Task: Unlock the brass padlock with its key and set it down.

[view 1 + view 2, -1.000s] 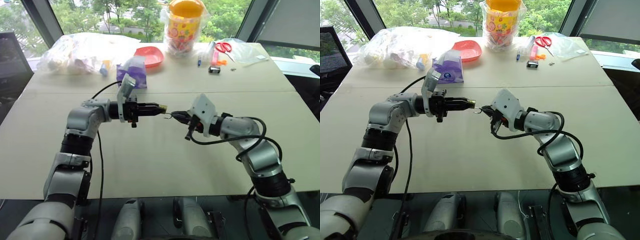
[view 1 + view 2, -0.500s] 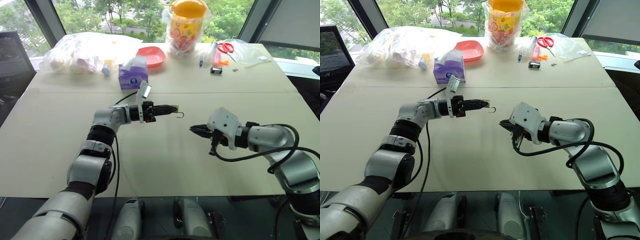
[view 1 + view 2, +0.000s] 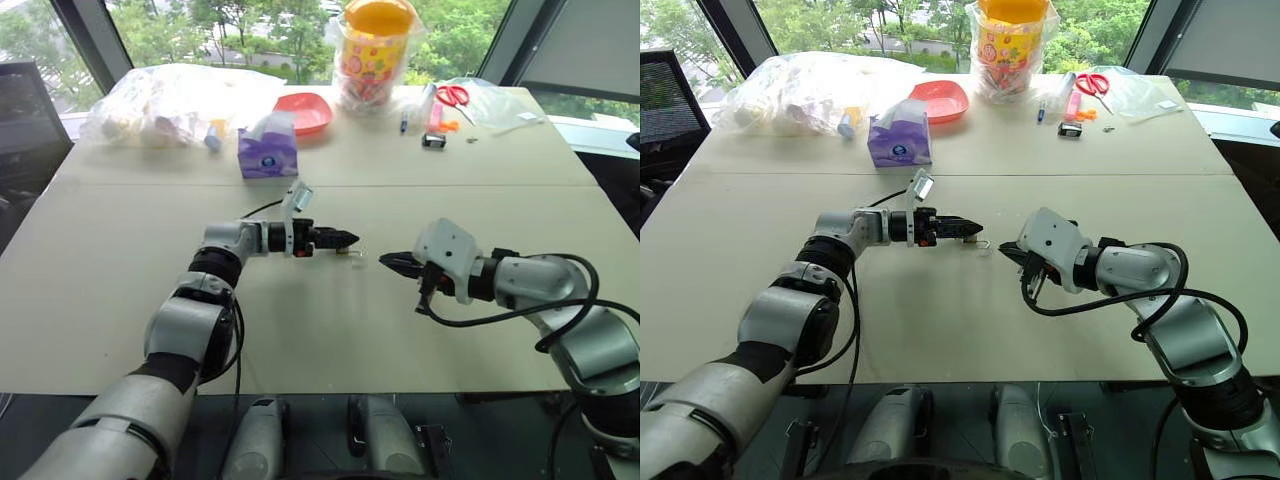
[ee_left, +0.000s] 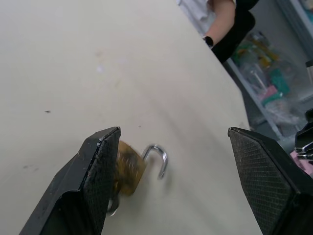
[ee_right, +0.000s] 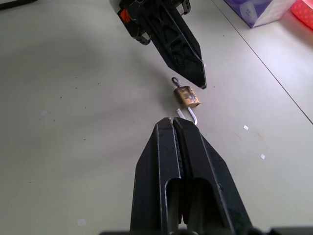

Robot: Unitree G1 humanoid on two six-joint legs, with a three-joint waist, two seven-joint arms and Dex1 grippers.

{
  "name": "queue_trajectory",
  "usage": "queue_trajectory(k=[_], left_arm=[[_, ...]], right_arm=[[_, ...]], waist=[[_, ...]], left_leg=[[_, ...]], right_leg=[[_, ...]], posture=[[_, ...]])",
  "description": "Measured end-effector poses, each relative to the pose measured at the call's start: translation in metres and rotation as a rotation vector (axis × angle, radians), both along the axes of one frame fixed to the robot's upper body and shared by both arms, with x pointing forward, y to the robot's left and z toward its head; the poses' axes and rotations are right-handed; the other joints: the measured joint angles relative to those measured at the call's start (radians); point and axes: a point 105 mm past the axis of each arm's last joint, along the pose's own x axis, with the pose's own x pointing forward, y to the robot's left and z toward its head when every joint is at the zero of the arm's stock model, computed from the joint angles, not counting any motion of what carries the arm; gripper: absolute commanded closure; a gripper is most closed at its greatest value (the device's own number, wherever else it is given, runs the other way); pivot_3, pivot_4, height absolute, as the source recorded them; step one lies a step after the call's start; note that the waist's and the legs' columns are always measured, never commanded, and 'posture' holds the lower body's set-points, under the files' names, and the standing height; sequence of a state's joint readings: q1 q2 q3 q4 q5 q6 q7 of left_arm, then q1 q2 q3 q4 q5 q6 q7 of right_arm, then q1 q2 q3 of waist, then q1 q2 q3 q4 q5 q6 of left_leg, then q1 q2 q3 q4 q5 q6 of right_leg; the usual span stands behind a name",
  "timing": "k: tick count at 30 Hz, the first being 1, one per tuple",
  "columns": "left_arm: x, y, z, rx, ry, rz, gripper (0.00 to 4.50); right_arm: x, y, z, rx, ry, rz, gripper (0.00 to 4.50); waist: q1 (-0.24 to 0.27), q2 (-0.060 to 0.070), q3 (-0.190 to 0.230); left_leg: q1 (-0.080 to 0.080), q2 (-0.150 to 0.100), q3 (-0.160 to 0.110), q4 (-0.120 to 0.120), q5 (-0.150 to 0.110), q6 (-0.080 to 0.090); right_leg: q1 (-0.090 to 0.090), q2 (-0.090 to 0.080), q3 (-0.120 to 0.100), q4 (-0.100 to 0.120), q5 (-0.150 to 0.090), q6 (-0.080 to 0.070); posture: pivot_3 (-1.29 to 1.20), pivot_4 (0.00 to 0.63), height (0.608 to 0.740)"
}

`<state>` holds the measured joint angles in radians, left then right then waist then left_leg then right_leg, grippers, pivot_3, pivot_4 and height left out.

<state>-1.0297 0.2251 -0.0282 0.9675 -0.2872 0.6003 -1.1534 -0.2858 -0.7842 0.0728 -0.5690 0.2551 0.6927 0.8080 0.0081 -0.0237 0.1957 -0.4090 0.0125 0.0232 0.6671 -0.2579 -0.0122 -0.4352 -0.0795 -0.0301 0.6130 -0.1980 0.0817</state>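
Mid-frame, the left gripper (image 4: 171,161) stands released beside the padlock (image 4: 129,169), shackle sprung; the right gripper (image 5: 177,128) is clenched empty. Withdrawing carelessly could nudge it.

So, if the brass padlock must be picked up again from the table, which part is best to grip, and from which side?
Grip the brass padlock by its brass body, coming from above with the fingers across its narrow side edges. It appears to lie flat on the table, and its open shackle is thin and probably slips.
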Motion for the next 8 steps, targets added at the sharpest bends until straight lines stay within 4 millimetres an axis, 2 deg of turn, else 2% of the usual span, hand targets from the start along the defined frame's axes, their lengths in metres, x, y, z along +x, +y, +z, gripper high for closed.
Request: queue_trajectory(k=[4, 8], left_arm=[[0.004, 0.043, 0.016, 0.082, -0.159, 0.066, 0.95], [-0.008, 0.073, 0.022, 0.145, -0.237, 0.119, 0.95]], right_arm=[[-0.003, -0.003, -0.004, -0.005, 0.011, -0.011, 4.50], [-0.003, -0.006, -0.007, 0.005, 0.012, -0.038, 4.50]], waist=[[-0.001, 0.000, 0.000], [0.002, 0.000, 0.000]], left_leg=[[0.000, 0.001, 0.000, 0.000, 0.000, 0.000], [0.000, 0.002, 0.000, 0.000, 0.000, 0.000]], right_leg=[[0.000, 0.000, 0.000, 0.001, 0.000, 0.000], [0.000, -0.001, 0.000, 0.000, 0.000, 0.000]], posture=[[0.00, 0.150, 0.740], [0.00, 0.150, 0.740]])
